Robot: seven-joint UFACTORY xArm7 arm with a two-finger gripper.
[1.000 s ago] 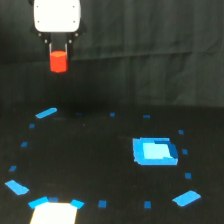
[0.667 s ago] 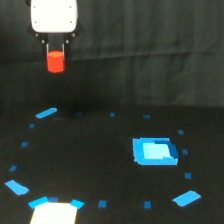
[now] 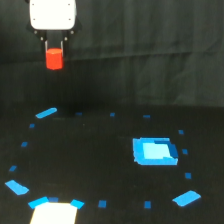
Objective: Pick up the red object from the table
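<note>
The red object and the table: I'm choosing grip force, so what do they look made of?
The red object, held in the gripper, looks like matte plastic or painted wood: even red-orange colour, no glints; too blurred to be sure. The table looks matte black, perhaps cloth or board, with blue tape marks stuck on.

Dark curtain backdrop (image 3: 150,50); white patch (image 3: 54,212) at bottom edge

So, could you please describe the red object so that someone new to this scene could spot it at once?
Look to the upper part of the exterior view's left, where the white-bodied gripper hangs before the dark curtain. The red object is held between its fingers, well above the table. It is the only red-orange thing; every mark below is blue.
</note>
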